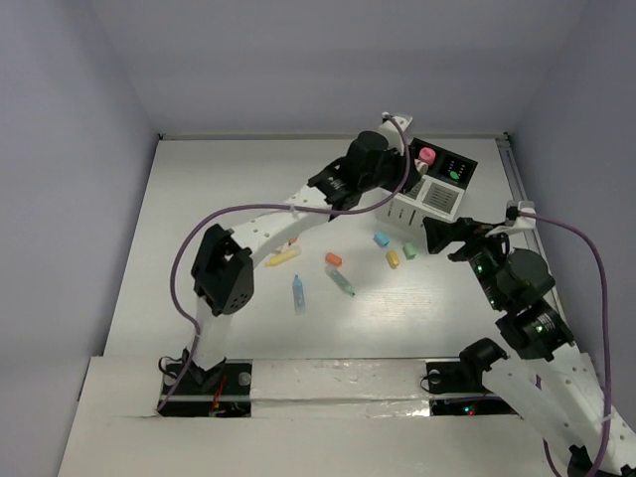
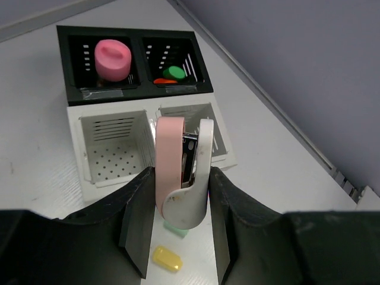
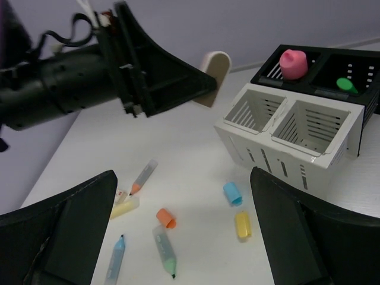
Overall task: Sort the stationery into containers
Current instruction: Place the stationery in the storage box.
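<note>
My left gripper (image 2: 181,178) is shut on a pink and white stapler (image 2: 181,169) and holds it just above the near side of the white slatted box (image 2: 113,148). Both white compartments look empty. The joined black box (image 2: 133,62) holds a pink-capped bottle (image 2: 113,58) and green and orange caps (image 2: 174,73). My right gripper (image 3: 190,225) is open and empty above loose items: a blue cap (image 3: 232,193), a yellow cap (image 3: 242,225), an orange cap (image 3: 165,217), a green pen (image 3: 165,249), a blue pen (image 3: 115,258), an orange pen (image 3: 143,177) and a yellow pen (image 3: 124,206).
In the top view the boxes (image 1: 437,184) stand at the back right near the rear wall. The left arm (image 1: 288,214) reaches diagonally across the table over the loose pens. A green chunk (image 1: 408,251) lies close before the white box.
</note>
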`<state>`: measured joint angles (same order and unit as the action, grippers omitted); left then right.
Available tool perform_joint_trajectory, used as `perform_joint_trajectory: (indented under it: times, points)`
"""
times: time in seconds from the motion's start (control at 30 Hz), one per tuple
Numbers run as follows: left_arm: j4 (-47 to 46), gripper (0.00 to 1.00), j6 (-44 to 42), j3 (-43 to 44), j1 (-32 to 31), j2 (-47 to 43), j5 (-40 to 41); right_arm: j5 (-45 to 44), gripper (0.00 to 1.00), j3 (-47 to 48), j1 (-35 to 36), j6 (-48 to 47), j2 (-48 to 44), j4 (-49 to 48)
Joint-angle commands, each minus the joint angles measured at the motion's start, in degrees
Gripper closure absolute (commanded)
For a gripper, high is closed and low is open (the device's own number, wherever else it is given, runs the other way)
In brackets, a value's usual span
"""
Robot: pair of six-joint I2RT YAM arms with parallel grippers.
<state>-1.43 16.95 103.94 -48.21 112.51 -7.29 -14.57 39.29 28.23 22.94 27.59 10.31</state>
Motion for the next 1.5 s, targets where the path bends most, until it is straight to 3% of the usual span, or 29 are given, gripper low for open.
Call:
perform_joint_trajectory:
  times: [0.0, 0.2, 0.4, 0.9, 1.0, 1.1, 1.23, 1.33, 1.47]
  points:
    - [1.0, 0.99, 0.8, 8.5, -0.5, 4.8, 1.0, -2.7, 0.0, 1.2, 0.5, 0.4, -2.0, 0.8]
    - [4.9, 0.97, 1.5, 15.7, -0.5, 10.9, 4.6, -3.1, 0.0, 1.2, 0.5, 0.3, -3.2, 2.3]
    - [5.6, 0.92, 0.2, 15.9, -0.5, 12.5, 9.5, -2.8, 0.0, 1.0, 0.5, -0.1, -3.5, 2.4]
    - [8.6, 0.74, -3.6, 23.3, -0.5, 19.2, 12.7, -0.7, 0.0, 0.4, 0.5, 0.4, -2.5, 2.8]
    - [8.8, 0.65, -4.0, 23.2, -0.5, 19.6, 13.4, -0.5, 0.0, 0.5, 0.5, 0.4, -2.3, 2.8]
    - [8.7, 0.48, -4.5, 23.4, -0.5, 19.4, 13.5, 0.0, 0.0, 0.7, 0.5, 0.4, -1.9, 2.9]
    - [9.0, 0.15, -4.6, 25.2, -0.5, 18.2, 12.1, 0.5, 0.0, 1.2, 0.5, 0.4, -1.8, 2.8]
    - [9.1, 0.04, -4.8, 26.7, -0.5, 16.3, 11.7, 1.0, 0.0, 1.8, 0.5, 0.1, -1.3, 2.7]
    - [8.3, 0.02, -5.4, 25.1, -0.5, 10.2, 12.8, 2.6, 0.0, 2.3, 0.5, -0.6, 0.4, 2.2]
